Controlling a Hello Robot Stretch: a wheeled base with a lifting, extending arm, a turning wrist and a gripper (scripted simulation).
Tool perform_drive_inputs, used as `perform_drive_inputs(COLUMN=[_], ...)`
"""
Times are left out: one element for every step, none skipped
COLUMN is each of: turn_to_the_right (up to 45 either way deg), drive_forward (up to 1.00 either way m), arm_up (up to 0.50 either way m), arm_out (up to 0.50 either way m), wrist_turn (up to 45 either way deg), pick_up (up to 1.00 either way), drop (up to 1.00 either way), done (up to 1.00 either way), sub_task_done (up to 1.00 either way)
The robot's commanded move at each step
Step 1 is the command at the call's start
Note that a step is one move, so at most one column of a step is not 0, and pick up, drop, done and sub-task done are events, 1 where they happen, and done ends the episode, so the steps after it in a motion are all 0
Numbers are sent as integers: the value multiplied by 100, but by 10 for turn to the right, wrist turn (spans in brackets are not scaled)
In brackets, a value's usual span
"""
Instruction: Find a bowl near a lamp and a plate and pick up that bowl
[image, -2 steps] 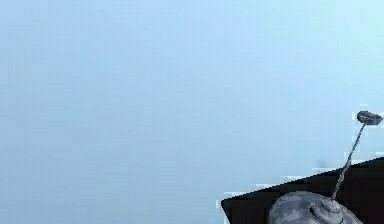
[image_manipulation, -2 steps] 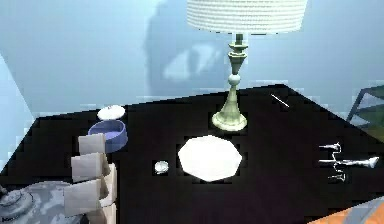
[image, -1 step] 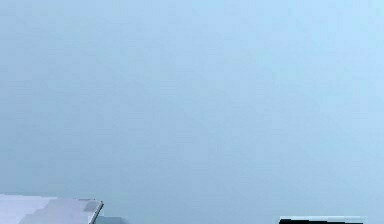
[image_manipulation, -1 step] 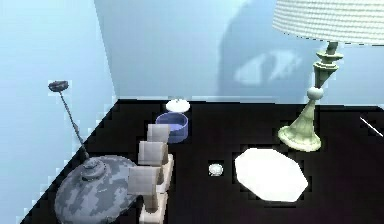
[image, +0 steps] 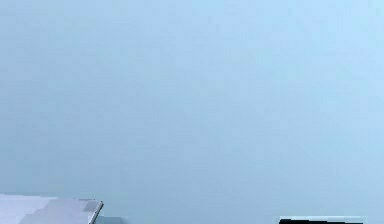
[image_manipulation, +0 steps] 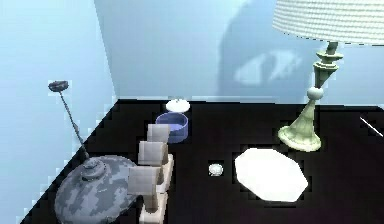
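Bowl (image_manipulation: 172, 126), blue, stands on the dark bench (image_manipulation: 345, 192) close to the back wall, the white plate (image_manipulation: 272, 172) and the lamp (image_manipulation: 303, 132) lie toward the arm side view's right, and we cannot tell whether the hand (image_manipulation: 150, 140), near the bowl, holds anything.

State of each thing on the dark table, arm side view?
Blue round bowl: upright, on the dark tabletop.
White octagonal plate: flat, nothing on it.
Pale-stemmed lamp with ribbed white shade: upright; lit or not, cannot tell.
Small white ball: resting between bowl and plate.
Mottled blue-grey round vessel: upright.
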Motion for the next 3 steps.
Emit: perform_drive_inputs(turn_to_the_right=[0, 0, 0], drive_forward=[0, 0, 0], arm_up=[36, 0, 0], arm_out=[0, 48, 0], wrist_turn=[0, 0, 450], pick_up=[0, 0, 0], drop=[0, 0, 0], done=[0, 0, 0], sub_task_done=[0, 0, 0])
